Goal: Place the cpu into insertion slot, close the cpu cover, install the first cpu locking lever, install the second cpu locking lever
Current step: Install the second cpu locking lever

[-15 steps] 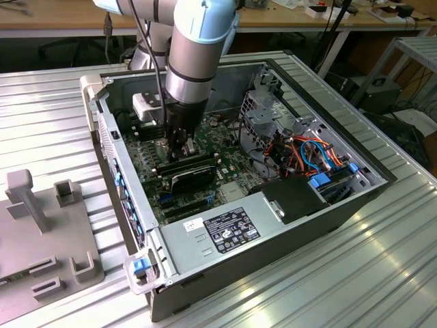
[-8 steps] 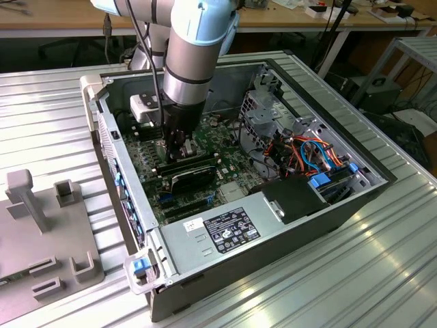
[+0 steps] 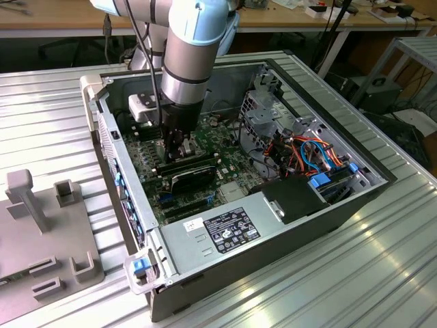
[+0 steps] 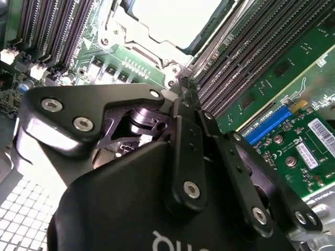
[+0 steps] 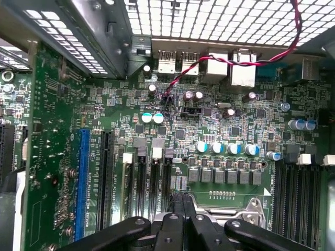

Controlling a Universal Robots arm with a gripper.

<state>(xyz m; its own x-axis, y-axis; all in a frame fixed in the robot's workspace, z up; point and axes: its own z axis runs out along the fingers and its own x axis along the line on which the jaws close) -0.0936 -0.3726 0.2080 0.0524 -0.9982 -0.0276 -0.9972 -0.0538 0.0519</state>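
In the exterior view my gripper [image 3: 179, 152] reaches down into the open computer case over the green motherboard [image 3: 147, 160]. The cpu [image 4: 172, 18] shows in the second wrist view as a bright flat square lying in the insertion slot. The silvery cpu cover [image 4: 133, 34] lies flat around it. My gripper [image 4: 180, 86] is shut, its tips at one corner of the socket, next to the end of a thin silvery lever [image 4: 212, 44] running along the socket's side. Whether the lever is pinched I cannot tell. The first wrist view has the gripper [image 5: 184, 206] beside the slot's metal rim [image 5: 246, 214].
Long black memory slots [image 4: 246, 63] flank the socket. A blue card slot [image 5: 82, 183] and rear ports [image 5: 209, 63] lie beyond. A black card [image 3: 194, 179], power supply [image 3: 225, 229] and cable bundle [image 3: 307, 154] crowd the case. A grey fixture [image 3: 48, 225] stands at the exterior view's left.
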